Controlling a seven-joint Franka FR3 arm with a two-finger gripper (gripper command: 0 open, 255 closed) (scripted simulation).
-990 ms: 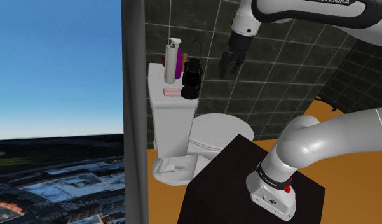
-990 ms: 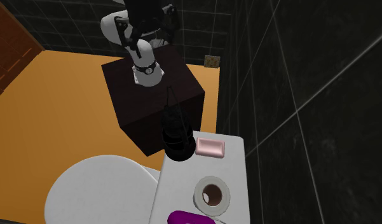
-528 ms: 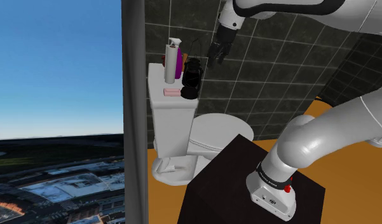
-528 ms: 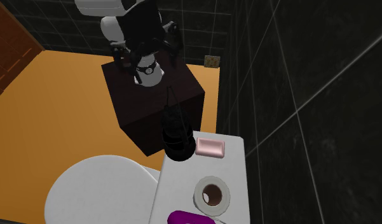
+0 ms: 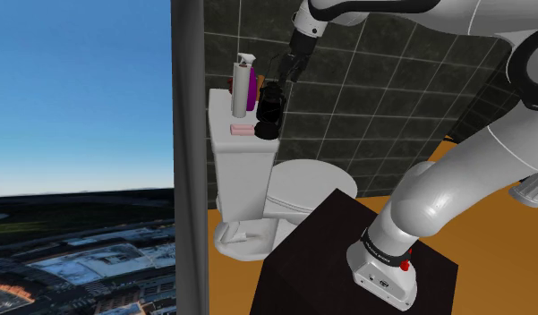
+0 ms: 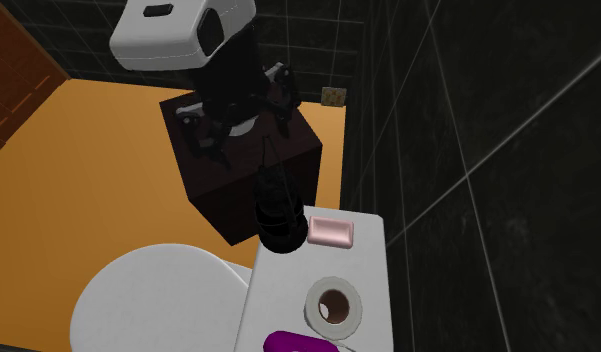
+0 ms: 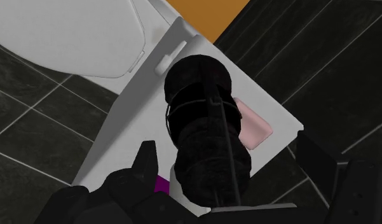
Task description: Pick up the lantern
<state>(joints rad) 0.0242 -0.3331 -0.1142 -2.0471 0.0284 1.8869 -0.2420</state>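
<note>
The lantern (image 5: 270,102) is black with a thin wire handle. It stands upright on the lid of the white toilet tank (image 5: 246,159), at the end nearest the arm. My gripper (image 5: 282,74) hovers just above it, against the dark tiled wall. In the second exterior view the gripper (image 6: 243,120) hangs over the lantern (image 6: 278,215). The wrist view looks down on the lantern (image 7: 205,121). My gripper (image 7: 229,162) is open, with the left finger (image 7: 145,164) and right finger (image 7: 313,159) standing wide on either side of the lantern, not touching it.
A pink soap bar (image 6: 331,232) lies beside the lantern. A toilet paper roll (image 6: 334,303), a purple object (image 6: 298,343) and a white spray bottle (image 5: 241,85) share the tank lid. The toilet lid (image 5: 316,179) is closed. Dark tiled wall (image 5: 392,80) stands close behind.
The gripper has swung toward the shoulder view's left, from beside the wall to just above the lantern. The lantern and the other things have not moved.
</note>
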